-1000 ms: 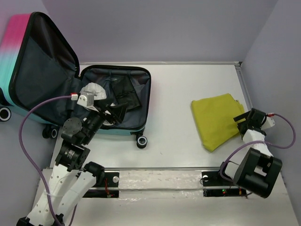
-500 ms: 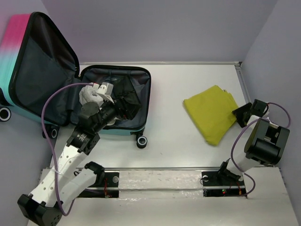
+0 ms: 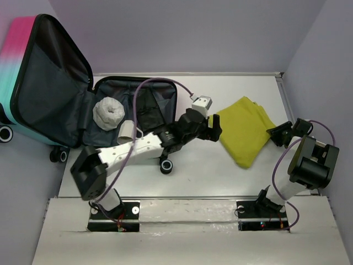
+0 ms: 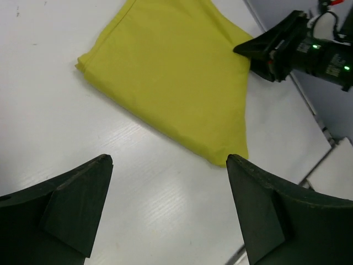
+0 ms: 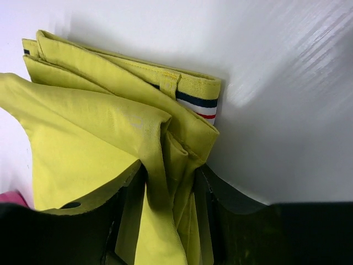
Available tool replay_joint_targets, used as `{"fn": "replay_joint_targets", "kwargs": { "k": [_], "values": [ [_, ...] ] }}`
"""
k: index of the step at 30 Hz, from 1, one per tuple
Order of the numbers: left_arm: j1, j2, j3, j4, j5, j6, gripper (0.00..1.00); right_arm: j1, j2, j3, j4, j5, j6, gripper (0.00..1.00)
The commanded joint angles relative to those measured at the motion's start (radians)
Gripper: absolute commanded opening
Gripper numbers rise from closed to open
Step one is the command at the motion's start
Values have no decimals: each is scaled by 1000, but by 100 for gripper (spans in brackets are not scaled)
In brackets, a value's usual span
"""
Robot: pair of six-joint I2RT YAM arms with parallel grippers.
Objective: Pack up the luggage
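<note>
The luggage [image 3: 44, 83] lies open at the left, its pink-to-teal lid propped up and its dark lined base flat on the table. A folded yellow garment [image 3: 242, 130] [image 4: 171, 72] [image 5: 94, 127] lies right of centre. My left gripper [image 3: 214, 128] [image 4: 168, 161] hangs open by the garment's left corner, with only bare table between its fingers. At the garment's right edge, my right gripper [image 3: 276, 135] [image 5: 168, 187] [image 4: 276, 47] is shut on bunched yellow folds near a striped waistband [image 5: 196, 103].
Inside the suitcase base lie a white bundle [image 3: 108, 113], a white roll [image 3: 128, 130] and dark clothing [image 3: 146, 105]. The left arm stretches across the suitcase's right wheel [image 3: 166, 165]. A raised table rim [image 3: 284, 96] and the wall stand close behind the right gripper.
My left arm has swung out of the suitcase and rightwards to the yellow garment. The right gripper has closed on the garment's edge, and the garment has shifted a little to the left.
</note>
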Motion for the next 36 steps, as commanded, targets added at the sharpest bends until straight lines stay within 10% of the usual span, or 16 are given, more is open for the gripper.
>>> {"fn": "replay_joint_targets", "kwargs": {
  "k": [1,12,27,32,36],
  "values": [
    [-4,236,187,-8,-140,24,96,8,28,-27,2,-56,11,35],
    [79,703,641,-160,-156,-47,99,8,34,-44,41,-96,14,14],
    [148,938,816,-188,-78,-108,98,8,5,-56,50,-87,9,13],
    [148,992,833,-165,-13,-142,80,8,-6,-66,56,-89,9,14],
    [148,977,772,-102,-10,-165,46,17,-21,-72,59,-98,12,13]
  ]
}}
